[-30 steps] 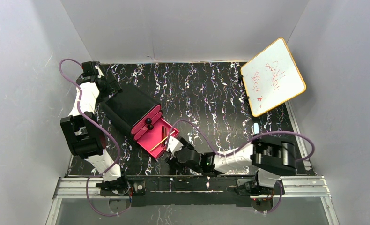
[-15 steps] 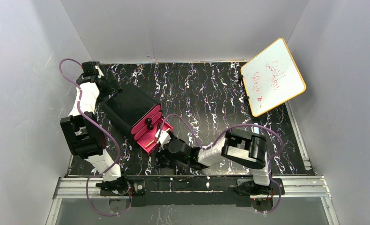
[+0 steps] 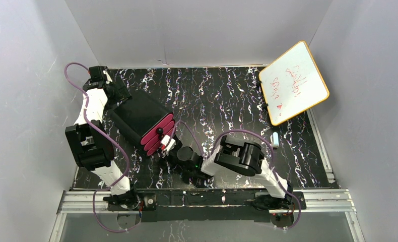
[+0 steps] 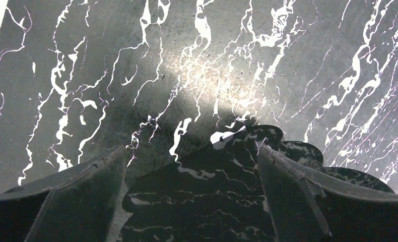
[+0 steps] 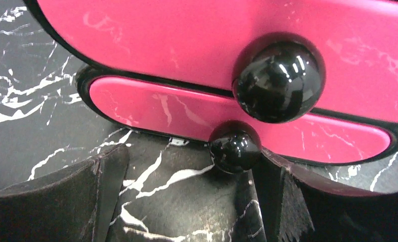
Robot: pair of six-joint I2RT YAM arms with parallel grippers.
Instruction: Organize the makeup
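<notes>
**Closing up the black box (image 3: 136, 116) on the makeup**

Pushed home within the last second: bottom drawer (image 5: 151, 106), earlier standing out with pencils inside, now flush beneath the others. Just in front of the box, right gripper (image 5: 186, 166), jaws wide apart astride the lower knob (image 5: 235, 146), clamping nothing. Behind the box, left gripper (image 4: 191, 151), jaws apart, empty. Makeup shut inside, hidden; long axis and heading impossible to tell. Sorting likely near done.

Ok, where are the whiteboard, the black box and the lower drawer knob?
whiteboard (image 3: 292, 83): top view, on its white face.
black box (image 3: 138, 117): top view, on its black top.
lower drawer knob (image 5: 234, 146): right wrist view, on its glossy front.
</notes>
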